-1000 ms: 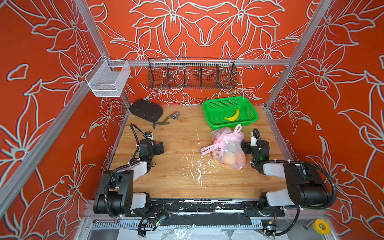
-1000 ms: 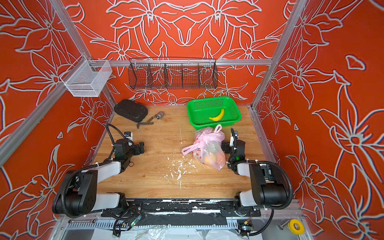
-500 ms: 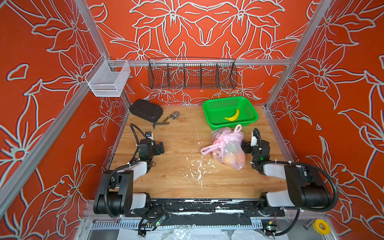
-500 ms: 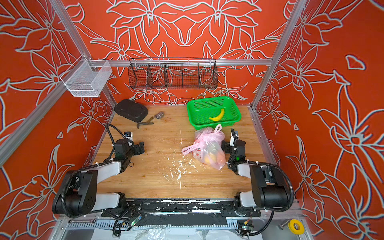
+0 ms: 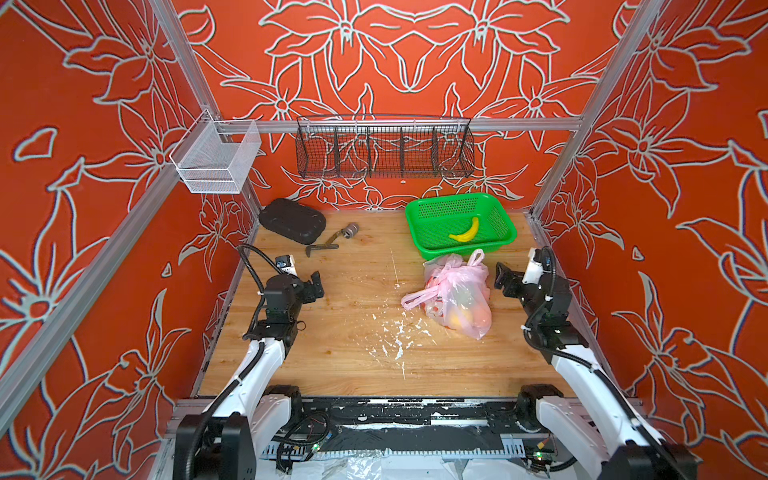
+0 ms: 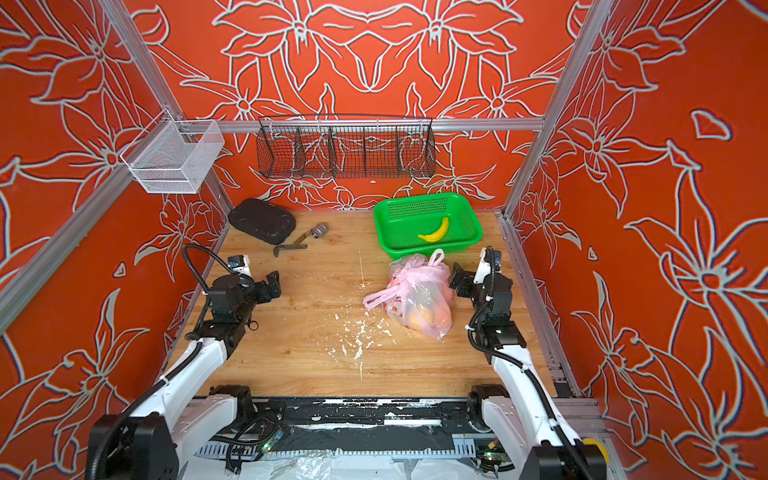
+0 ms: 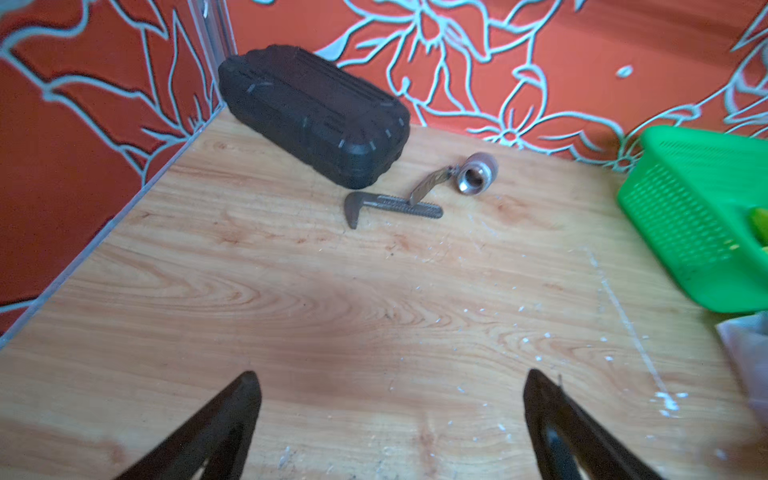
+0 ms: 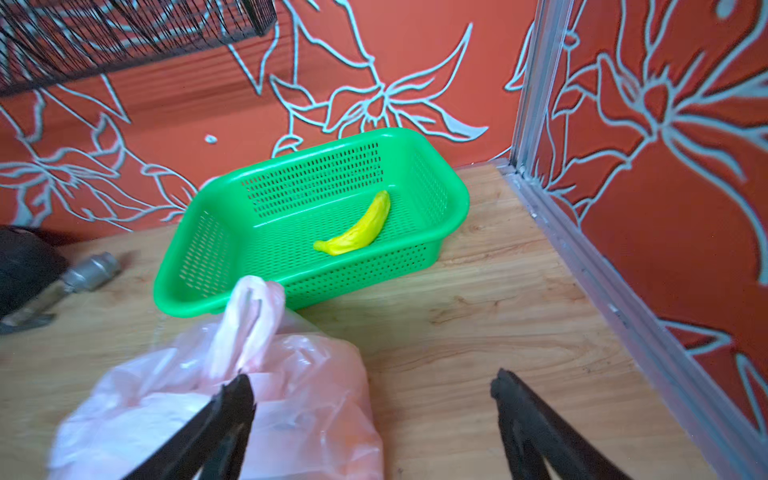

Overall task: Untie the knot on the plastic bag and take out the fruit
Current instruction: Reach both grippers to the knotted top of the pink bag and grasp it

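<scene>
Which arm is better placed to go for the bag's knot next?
Right. The right gripper sits open just beside the plastic bag, close to the knot. The left gripper, also open, is much farther away on the bag's other side.

Opens wide across the bare middle of the table (image 5: 332, 299), from left edge to bag (image 5: 457, 295). Gets crowded along the back by the black case (image 5: 291, 220) and wrench (image 5: 324, 247) at the left and the basket (image 5: 417, 224) at the right, just behind the bag. Narrows to a strip between bag and right wall (image 5: 602, 257).
</scene>
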`<state>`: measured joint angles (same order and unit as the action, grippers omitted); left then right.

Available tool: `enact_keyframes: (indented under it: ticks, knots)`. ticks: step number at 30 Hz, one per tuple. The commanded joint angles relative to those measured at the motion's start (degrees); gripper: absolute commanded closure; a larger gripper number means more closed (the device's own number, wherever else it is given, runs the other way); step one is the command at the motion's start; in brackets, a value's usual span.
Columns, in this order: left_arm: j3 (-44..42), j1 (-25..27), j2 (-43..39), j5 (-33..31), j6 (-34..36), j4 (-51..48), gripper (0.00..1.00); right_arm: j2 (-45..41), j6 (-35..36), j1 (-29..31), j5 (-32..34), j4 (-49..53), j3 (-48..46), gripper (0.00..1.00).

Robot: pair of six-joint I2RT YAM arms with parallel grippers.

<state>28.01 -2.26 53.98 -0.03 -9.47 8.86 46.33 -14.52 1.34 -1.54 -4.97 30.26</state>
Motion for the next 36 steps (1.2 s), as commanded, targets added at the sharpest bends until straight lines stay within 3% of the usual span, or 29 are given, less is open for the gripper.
enact_keyframes:
  ticks: [1, 5, 9, 16, 19, 23, 29, 36]
  knots:
    - [5.5, 1.3, -1.9, 7.6, -7.1, -8.8, 0.03, -1.9, -8.4, 0.3, -6.1, 18.9, 5.9, 0.12]
    - [12.5, 4.7, 0.7, 16.4, -13.1, -13.7, 0.00, 1.0, -10.6, 0.7, -18.8, 27.7, 12.6, 0.18]
    - [18.5, 12.6, 5.3, 19.6, -15.8, -16.1, 0.02, 4.1, -10.8, 4.0, -22.5, 32.6, 16.5, 0.22]
    - [32.0, 27.8, 17.0, 20.9, -15.8, -23.0, 0.11, 11.4, -8.0, 14.8, -14.0, 38.6, 22.8, 0.24]
    - [35.7, 31.5, 21.1, 20.7, -16.6, -24.0, 0.14, 14.9, -7.5, 18.8, -11.1, 38.1, 24.4, 0.24]
    - [36.9, 33.9, 23.9, 20.8, -17.6, -22.5, 0.17, 19.4, -6.4, 21.9, -6.2, 36.4, 25.2, 0.22]
    - [39.3, 36.1, 28.4, 19.9, -13.4, -24.1, 0.17, 24.6, -3.4, 24.4, -1.3, 30.9, 23.9, 0.14]
    - [40.0, 36.1, 30.4, 19.1, -12.6, -24.3, 0.14, 28.4, -0.6, 24.7, 3.4, 28.7, 21.5, 0.28]
